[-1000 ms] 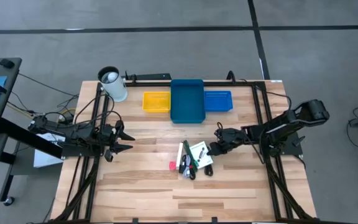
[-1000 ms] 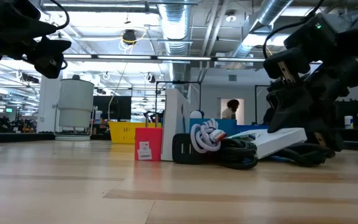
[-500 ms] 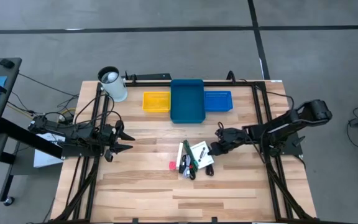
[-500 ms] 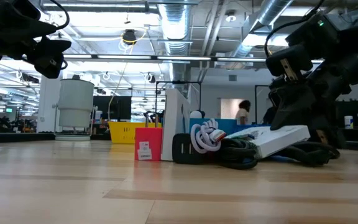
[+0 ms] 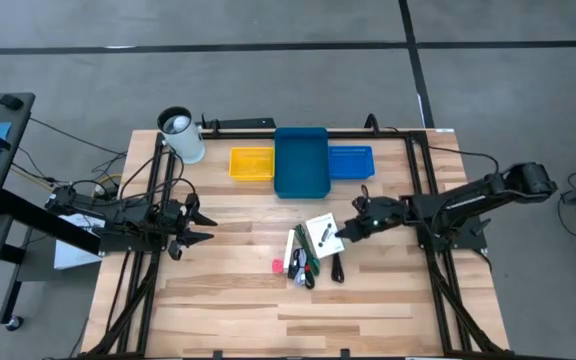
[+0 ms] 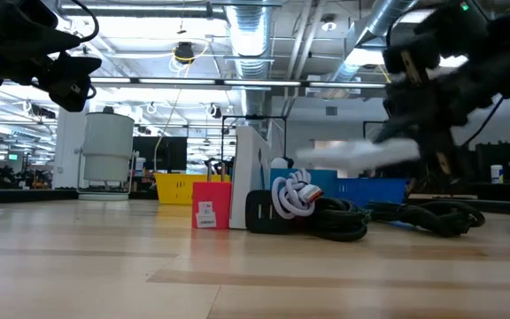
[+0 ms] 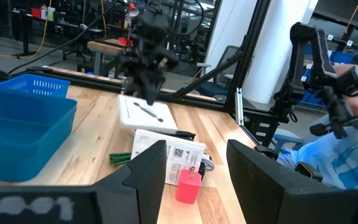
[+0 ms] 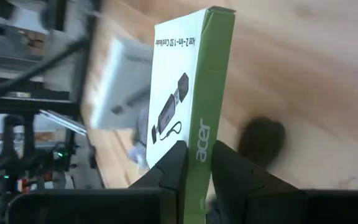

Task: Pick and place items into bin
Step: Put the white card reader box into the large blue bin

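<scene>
My right gripper (image 5: 352, 229) is shut on a flat white printed box with a green side (image 5: 320, 233), above the pile of items (image 5: 302, 262). The pile holds a second white box (image 7: 166, 155), a green cable (image 7: 119, 158), black cables (image 6: 335, 219) and a pink cube (image 5: 277, 266). A small black piece (image 5: 335, 268) lies on the wood just right of the pile. My left gripper (image 5: 204, 226) is open and empty above the table's left part. My right gripper pinches the box between its two fingers (image 8: 169, 169), one on the white printed face and one on the back, with the green narrow side (image 8: 199, 146) between them. The fingers come slanting down from the table's right. The box hangs clear of the pile (image 6: 352, 156).
A large blue bin (image 5: 300, 160) stands at the far middle, between a yellow bin (image 5: 252, 163) and a small blue bin (image 5: 351, 160). A white cylinder (image 5: 181, 135) stands at the far left. Bare wood lies at the near side.
My right gripper has risen and gone a little toward the far edge, shut on the white box. The box, which leaned on the cables with its end down, is now lifted clear of the pile. The rest of the pile has stayed in place.
</scene>
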Available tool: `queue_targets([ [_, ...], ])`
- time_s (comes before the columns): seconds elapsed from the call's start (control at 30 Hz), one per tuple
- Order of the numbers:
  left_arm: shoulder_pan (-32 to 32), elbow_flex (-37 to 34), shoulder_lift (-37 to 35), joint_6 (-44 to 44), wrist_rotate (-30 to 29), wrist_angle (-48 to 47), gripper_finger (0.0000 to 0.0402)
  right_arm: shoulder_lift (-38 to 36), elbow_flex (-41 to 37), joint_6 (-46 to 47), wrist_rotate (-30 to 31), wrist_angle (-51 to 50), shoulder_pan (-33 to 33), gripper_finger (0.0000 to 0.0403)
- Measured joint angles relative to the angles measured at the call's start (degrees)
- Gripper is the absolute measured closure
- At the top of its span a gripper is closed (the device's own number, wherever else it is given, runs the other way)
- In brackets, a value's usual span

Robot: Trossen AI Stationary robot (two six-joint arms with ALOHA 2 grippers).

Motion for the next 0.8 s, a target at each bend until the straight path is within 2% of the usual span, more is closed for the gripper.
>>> queue_targets([
  [0.17,-0.01,0.00,0.00,0.00,0.00,0.00,0.0242,-2.31,4.63,-11.28,-0.13,0.25,-5.65,0.0349],
  [0.37,-0.01,0.00,0.00,0.00,-0.02,0.00,0.0242,-0.90,12.13,-22.99,-4.23,-1.75,-15.61,0.0349],
  [0.6,0.00,0.00,0.00,-0.01,0.00,0.00,0.0242,7.39,19.03,-29.53,-11.33,-2.38,-26.47,0.0349],
  [0.8,0.01,0.00,0.00,-0.01,-0.04,0.00,0.0242,16.84,21.52,-32.36,-12.93,0.74,-33.43,0.0349],
])
